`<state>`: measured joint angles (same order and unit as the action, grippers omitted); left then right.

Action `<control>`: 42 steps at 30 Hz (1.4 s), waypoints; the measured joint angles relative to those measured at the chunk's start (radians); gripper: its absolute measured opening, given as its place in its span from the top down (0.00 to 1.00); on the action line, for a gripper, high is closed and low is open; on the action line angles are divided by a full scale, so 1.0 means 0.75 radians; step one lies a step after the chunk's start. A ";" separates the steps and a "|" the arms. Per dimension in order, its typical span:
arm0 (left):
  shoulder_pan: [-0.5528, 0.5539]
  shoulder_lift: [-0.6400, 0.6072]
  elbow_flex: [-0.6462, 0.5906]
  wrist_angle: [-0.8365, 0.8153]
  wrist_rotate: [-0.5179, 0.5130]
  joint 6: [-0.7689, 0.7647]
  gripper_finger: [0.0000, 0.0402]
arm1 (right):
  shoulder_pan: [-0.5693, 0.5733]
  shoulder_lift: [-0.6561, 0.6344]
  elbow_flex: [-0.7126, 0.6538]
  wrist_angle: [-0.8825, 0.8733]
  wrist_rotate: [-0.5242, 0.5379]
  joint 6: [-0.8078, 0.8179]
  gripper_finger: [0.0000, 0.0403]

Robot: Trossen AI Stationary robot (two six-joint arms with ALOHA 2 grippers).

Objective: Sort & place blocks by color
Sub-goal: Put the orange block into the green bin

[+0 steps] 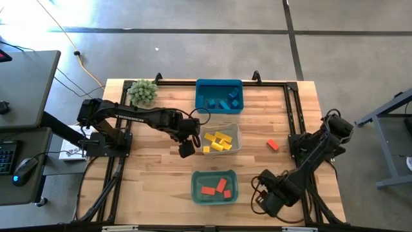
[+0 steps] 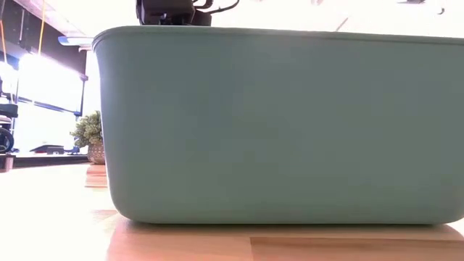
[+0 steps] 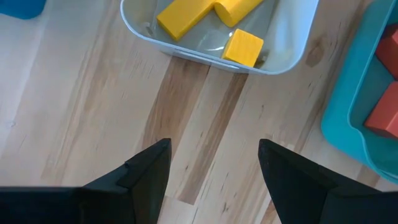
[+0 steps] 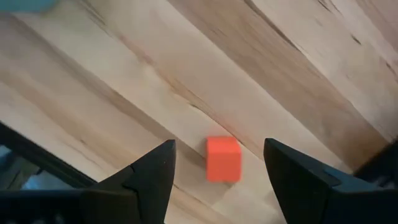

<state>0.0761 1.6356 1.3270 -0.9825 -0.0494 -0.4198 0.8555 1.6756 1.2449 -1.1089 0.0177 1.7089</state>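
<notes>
by the far left corner of the wooden table (image 1: 161,167) sits a green spiky plant ball (image 1: 143,92). the left arm reaches from the left edge toward the middle, and the left gripper (image 1: 187,149) hangs over bare wood just beside the left wall of the clear bin (image 1: 238,136); its jaws are spread apart and grasp nothing, as the left wrist view shows, with only wood grain between the dark fingers (image 3: 149,171).

at the middle of the far edge stands the blue bin (image 1: 219,84), holding several blue blocks (image 1: 222,102). in front of it, near the table's centre, the clear bin holds the yellow blocks (image 1: 219,141) (a long bar, a rounder piece and a small cube are plain in the left wrist view). toward the near edge, the teal bin (image 1: 214,174) holds three red blocks (image 1: 220,187); its wall fills nearly the whole low view.

right of the clear bin, a lone red block (image 1: 272,145) lies on bare wood, well apart from every bin and toward the right edge. the right arm is folded along the right edge, and the right gripper (image 1: 263,178) sits low near the near right corner, just right of the teal bin. its jaws are released and hold nothing; in the right wrist view another red block shows beyond the gap between them, resting on the wood and untouched.
</notes>
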 joint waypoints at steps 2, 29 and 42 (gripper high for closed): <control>0.000 0.000 0.000 0.000 0.000 -0.002 0.42 | 0.031 0.000 0.000 -0.024 0.000 0.049 0.42; -0.044 0.000 0.000 0.001 0.001 -0.031 0.42 | 0.216 0.002 -0.344 0.472 0.036 0.288 0.42; -0.044 0.000 0.000 0.001 -0.026 -0.006 0.42 | 0.213 -0.001 -0.390 0.507 -0.027 0.293 0.75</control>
<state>0.0429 1.6356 1.3270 -0.9821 -0.0687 -0.4246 1.0149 1.6749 0.9524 -0.7290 -0.0025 1.9283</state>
